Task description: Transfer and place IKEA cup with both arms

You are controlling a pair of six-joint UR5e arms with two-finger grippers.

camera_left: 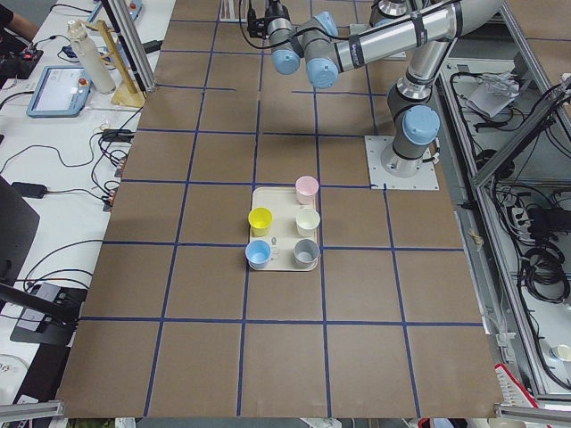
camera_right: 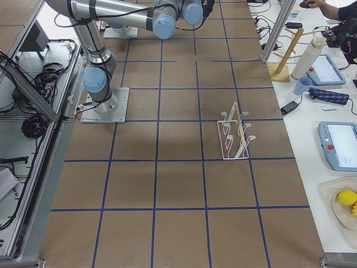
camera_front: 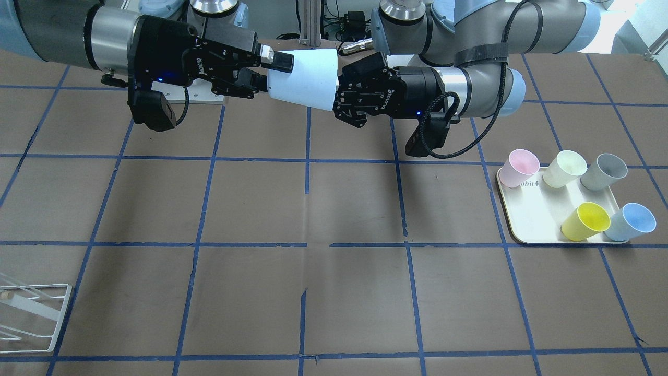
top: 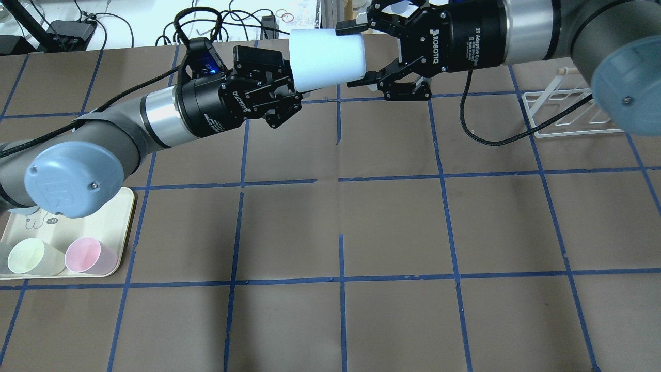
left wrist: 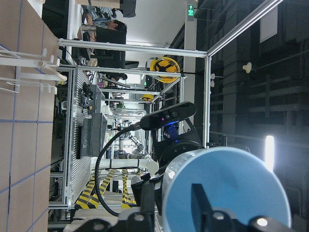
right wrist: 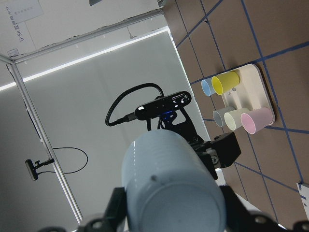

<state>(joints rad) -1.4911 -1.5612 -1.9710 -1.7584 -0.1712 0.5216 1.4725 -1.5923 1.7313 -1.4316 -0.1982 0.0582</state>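
Note:
The IKEA cup (camera_front: 308, 78), pale blue, hangs on its side high above the table's far middle, between both arms. My left gripper (camera_front: 338, 94) is closing on the wide rim end. In the left wrist view one finger (left wrist: 200, 198) lies inside the deeper blue inside of the cup (left wrist: 241, 179). My right gripper (top: 357, 52) straddles the narrow base end, with a finger against each side of the cup (top: 325, 59). The right wrist view shows the cup's base (right wrist: 169, 183) between those fingers.
A cream tray (camera_front: 527, 219) on the robot's left side holds a pink cup (camera_front: 519, 167), a pale green cup (camera_front: 565, 168), a grey cup (camera_front: 604, 171), a yellow cup (camera_front: 586, 221) and a second blue cup (camera_front: 632, 221). A white wire rack (top: 568, 111) stands on the robot's right.

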